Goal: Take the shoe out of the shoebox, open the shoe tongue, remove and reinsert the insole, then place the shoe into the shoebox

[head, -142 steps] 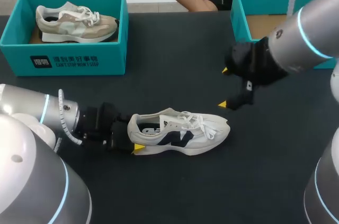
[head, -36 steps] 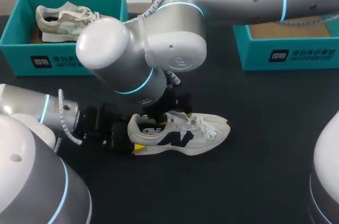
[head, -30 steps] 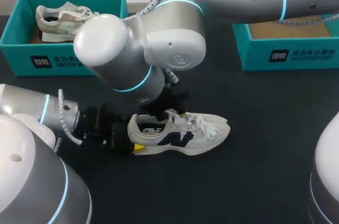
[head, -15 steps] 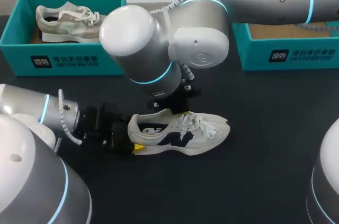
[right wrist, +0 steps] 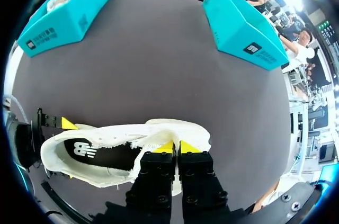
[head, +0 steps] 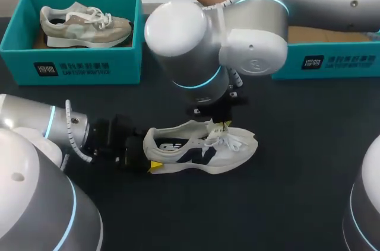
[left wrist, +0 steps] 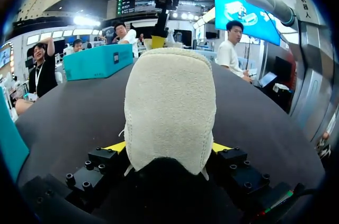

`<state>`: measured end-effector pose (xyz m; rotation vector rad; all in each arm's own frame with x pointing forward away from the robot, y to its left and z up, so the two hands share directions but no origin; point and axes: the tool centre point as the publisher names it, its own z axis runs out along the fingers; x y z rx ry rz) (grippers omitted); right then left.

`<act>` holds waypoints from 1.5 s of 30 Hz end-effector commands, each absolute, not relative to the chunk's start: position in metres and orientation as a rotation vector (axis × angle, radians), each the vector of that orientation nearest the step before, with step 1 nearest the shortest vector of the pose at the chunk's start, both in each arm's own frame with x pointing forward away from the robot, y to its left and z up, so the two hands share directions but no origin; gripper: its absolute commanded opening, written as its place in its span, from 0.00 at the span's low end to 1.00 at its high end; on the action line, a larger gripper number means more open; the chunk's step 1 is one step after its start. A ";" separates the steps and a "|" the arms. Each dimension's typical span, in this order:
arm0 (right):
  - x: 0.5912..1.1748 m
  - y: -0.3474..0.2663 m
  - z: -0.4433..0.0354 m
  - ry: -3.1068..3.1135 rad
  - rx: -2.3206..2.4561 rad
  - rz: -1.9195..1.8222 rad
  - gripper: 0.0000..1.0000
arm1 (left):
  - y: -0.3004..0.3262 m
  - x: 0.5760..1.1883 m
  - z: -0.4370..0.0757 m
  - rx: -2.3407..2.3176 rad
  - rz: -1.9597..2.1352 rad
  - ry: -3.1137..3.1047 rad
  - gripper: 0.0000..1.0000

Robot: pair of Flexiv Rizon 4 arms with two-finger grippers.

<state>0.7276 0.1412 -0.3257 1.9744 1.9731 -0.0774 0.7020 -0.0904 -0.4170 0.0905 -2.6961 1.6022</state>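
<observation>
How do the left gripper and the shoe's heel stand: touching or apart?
Touching. Left wrist view: the left gripper presses its yellow tips on both sides of the shoe's heel.

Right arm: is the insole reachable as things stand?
Probably, but not right away. The insole lies exposed in the opening of the shoe, beside the right end effector, with nothing over it. That end effector looks pinched on the tongue, so it must let go first.

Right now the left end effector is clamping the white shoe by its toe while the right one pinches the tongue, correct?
Not quite. The left end effector clamps the white shoe by its heel, not its toe; the left wrist view shows it. The right end effector does pinch the tongue.
</observation>
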 end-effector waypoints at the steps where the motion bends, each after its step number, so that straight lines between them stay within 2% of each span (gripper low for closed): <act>1: 0.730 0.132 -0.343 1.998 1.990 -0.058 0.00 | -0.092 0.699 -0.420 0.089 1.598 -2.697 0.00; 21: 0.729 0.108 -0.381 1.985 2.015 -0.117 0.00 | -0.092 0.699 -0.420 0.089 1.598 -2.697 0.00; 23: 0.729 0.108 -0.382 1.987 2.016 -0.118 0.27 | -0.092 0.699 -0.420 0.089 1.598 -2.697 0.00; 25: 0.729 0.110 -0.383 1.988 2.019 -0.114 0.38 | -0.092 0.699 -0.420 0.089 1.598 -2.697 0.00; 26: 0.728 0.110 -0.382 1.986 2.019 -0.113 0.48 | -0.092 0.699 -0.420 0.089 1.598 -2.697 0.00; 27: 0.729 0.110 -0.383 1.984 2.019 -0.111 0.83 | -0.092 0.699 -0.420 0.089 1.598 -2.697 0.00; 28: 0.729 0.110 -0.382 1.979 2.018 -0.108 1.00 | -0.092 0.699 -0.420 0.089 1.598 -2.697 0.00; 34: 0.727 0.112 -0.364 1.934 2.002 -0.090 1.00 | -0.092 0.699 -0.420 0.089 1.598 -2.697 0.00; 45: 0.732 0.140 -0.298 1.951 1.892 0.106 1.00 | -0.092 0.699 -0.420 0.089 1.598 -2.697 0.00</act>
